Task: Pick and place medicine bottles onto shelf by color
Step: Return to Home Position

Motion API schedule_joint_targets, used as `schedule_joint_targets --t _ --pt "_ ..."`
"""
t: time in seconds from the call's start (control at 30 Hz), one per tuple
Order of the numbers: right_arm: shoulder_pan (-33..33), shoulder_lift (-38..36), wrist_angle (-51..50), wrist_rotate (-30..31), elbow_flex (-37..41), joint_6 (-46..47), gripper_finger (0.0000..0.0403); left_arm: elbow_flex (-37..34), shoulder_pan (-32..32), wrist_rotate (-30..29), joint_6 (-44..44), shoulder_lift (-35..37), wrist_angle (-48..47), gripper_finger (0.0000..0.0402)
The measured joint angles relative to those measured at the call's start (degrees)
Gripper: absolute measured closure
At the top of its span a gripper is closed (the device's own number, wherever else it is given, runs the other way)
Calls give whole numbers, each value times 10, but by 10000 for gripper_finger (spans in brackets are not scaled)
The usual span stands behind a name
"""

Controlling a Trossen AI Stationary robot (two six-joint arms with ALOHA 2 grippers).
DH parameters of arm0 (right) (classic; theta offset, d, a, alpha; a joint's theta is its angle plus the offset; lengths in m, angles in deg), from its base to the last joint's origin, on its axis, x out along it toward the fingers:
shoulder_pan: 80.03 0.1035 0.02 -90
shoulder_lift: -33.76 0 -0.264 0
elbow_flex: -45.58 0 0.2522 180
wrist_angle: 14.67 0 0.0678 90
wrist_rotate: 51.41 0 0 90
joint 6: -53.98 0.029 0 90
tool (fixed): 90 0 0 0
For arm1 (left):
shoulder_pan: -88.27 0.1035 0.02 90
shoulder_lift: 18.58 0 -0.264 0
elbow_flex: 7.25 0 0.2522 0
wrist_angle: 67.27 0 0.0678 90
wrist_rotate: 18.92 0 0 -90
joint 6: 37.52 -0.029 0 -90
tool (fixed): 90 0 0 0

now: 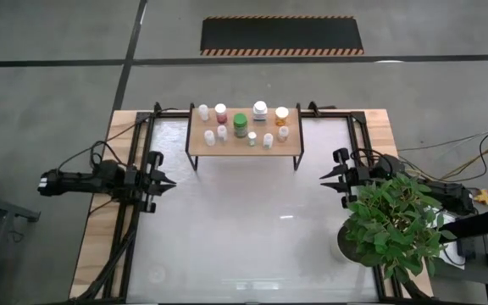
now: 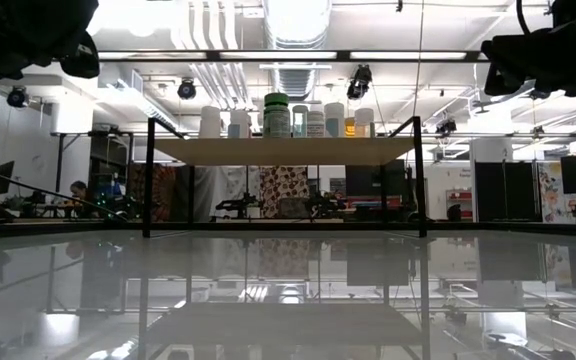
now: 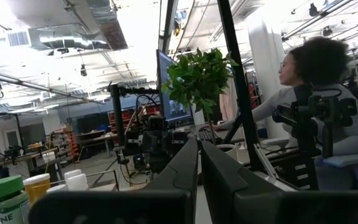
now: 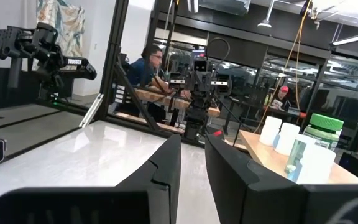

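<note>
The shelf (image 1: pixel 244 140), a light-wood board on thin black legs, stands at the far middle of the white tabletop (image 1: pixel 244 237). Several medicine bottles stand upright on it: a green one (image 1: pixel 240 125) in the middle, a pink-maroon one (image 1: pixel 220 110), an orange one (image 1: pixel 281 114), and white ones such as (image 1: pixel 203 111). The low view shows them in a row on the shelf (image 2: pixel 283 151), the green bottle (image 2: pixel 276 115) tallest. My left gripper (image 1: pixel 169 182) waits shut at the table's left side. My right gripper (image 1: pixel 324 180) waits at the right side, its fingers (image 4: pixel 166 168) slightly apart with nothing between them.
A potted green plant (image 1: pixel 392 224) stands at the near right corner, close beside my right arm. Bare white tabletop lies between the grippers and in front of the shelf. A person (image 3: pixel 316 93) sits beyond the table's right side.
</note>
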Motion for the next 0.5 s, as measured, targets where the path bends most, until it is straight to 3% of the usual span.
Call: schedule_joint_targets --t 0.5 --pt "0 0 0 0 0 0 323 0 0 0 0 1 1 398"
